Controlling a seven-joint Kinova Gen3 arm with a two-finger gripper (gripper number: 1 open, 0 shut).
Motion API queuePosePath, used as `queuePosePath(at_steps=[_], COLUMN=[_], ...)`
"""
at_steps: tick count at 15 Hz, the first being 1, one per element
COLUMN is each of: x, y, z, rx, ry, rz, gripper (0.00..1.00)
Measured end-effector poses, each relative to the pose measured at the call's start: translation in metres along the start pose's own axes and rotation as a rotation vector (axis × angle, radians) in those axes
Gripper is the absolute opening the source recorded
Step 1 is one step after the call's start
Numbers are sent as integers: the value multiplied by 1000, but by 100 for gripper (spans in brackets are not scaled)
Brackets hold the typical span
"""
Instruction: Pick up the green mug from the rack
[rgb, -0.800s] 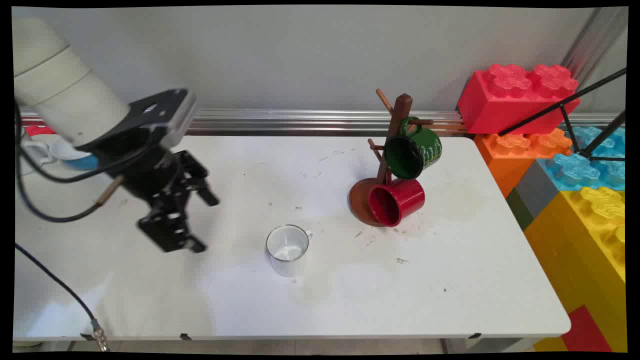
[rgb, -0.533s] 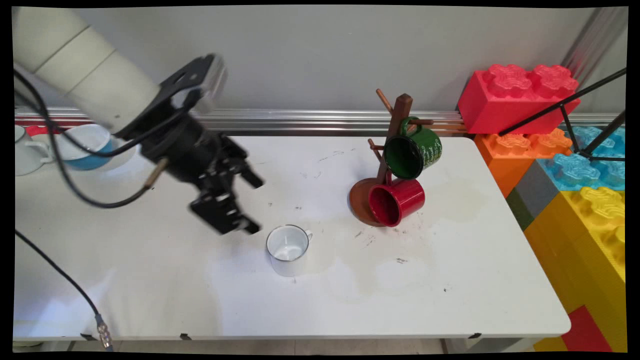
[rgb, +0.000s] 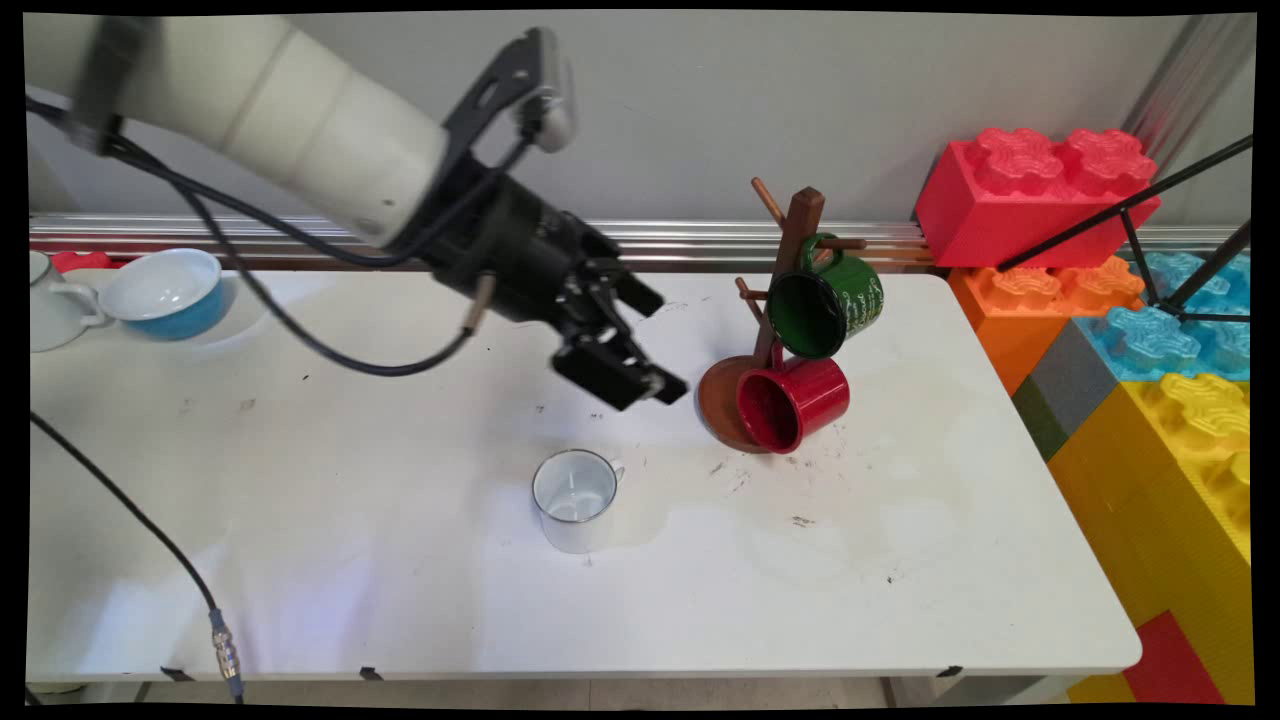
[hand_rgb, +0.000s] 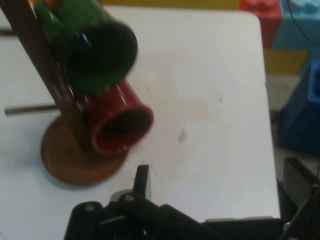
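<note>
While the gripper (rgb: 652, 340) hangs above the middle of the tabletop (rgb: 900, 560) with its jaws spread apart and nothing between them, the things nearest it are the wooden mug tree (rgb: 785, 290) and the two mugs hung on it, toward the tabletop's far right corner. From the hand view the gripper (hand_rgb: 215, 192) looks straight at that rack: the red mug (hand_rgb: 117, 122) hangs low on a peg with its mouth turned outward, almost over the round brown base (hand_rgb: 65, 165), and the green mug (hand_rgb: 92, 50) hangs just above it, the two close enough that I cannot tell whether they touch. Both look like enamelled metal, so I judge them light, rigid and smooth-skinned, apt to slide under a pinch on the curved wall; the rim, with one finger inside and one outside, seems the surer hold, since each handle is taken up by its peg. A white enamel mug (rgb: 576, 498) stands upright nearer the front edge, apart from the gripper, its small handle pointing right; it would handle alike. By the far left corner sit a blue bowl (rgb: 165, 292) and a white cup (rgb: 50, 312), well apart from everything else. Big toy bricks (rgb: 1040, 190) are stacked beyond the right edge.
</note>
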Motion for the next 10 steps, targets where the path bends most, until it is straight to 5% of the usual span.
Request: queuePosePath(at_steps=[6,10], x=[18,28], y=[-3,-7], z=[43,72], rx=[45,32], ry=[31,47], rz=[-51,-100], gripper=[100,100])
